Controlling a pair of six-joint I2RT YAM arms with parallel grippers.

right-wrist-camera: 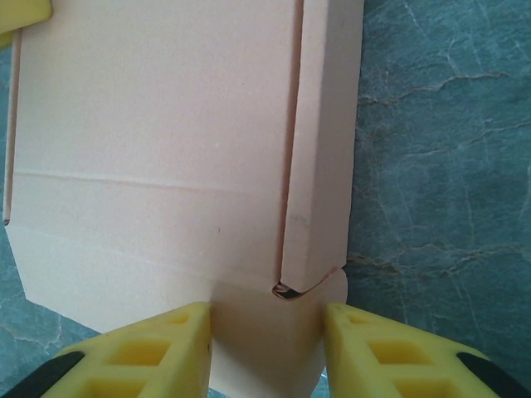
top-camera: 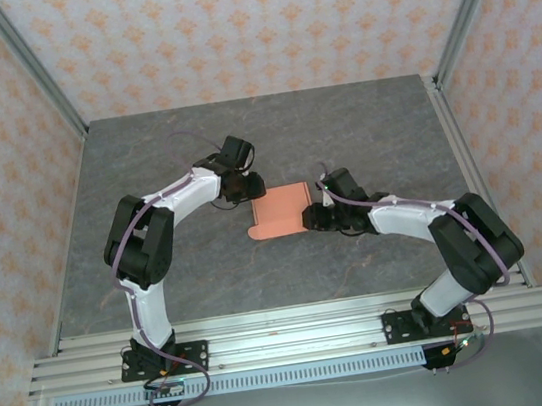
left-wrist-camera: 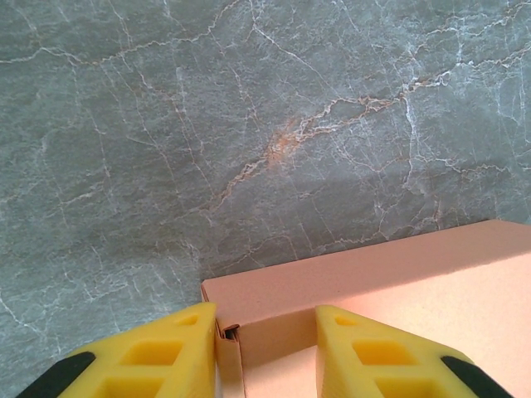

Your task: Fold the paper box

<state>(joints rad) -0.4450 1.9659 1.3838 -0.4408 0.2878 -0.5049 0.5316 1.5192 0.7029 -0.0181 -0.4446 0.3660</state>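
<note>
Box (top-camera: 280, 212) lies flat mid-tabletop (top-camera: 144, 160), roughly square, with a rounded tab pointing left at its near edge. Left tool (top-camera: 247, 190) straddles its far-left corner. Right tool (top-camera: 310, 220) straddles a right-edge tab. I cannot tell whether either is grasping.

The paper box (top-camera: 280, 212) is plain salmon-orange. The table (top-camera: 362, 130) is grey-green marble with pale and rusty veins. Cream walls (top-camera: 256, 23) carry orange floral motifs. The fingers (left-wrist-camera: 365, 356) are yellow.

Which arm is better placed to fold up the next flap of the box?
Right, probably. The right gripper straddles the rounded tab at the box's near end, beside the narrow side flap already folded over. The left gripper sits at a corner.
</note>
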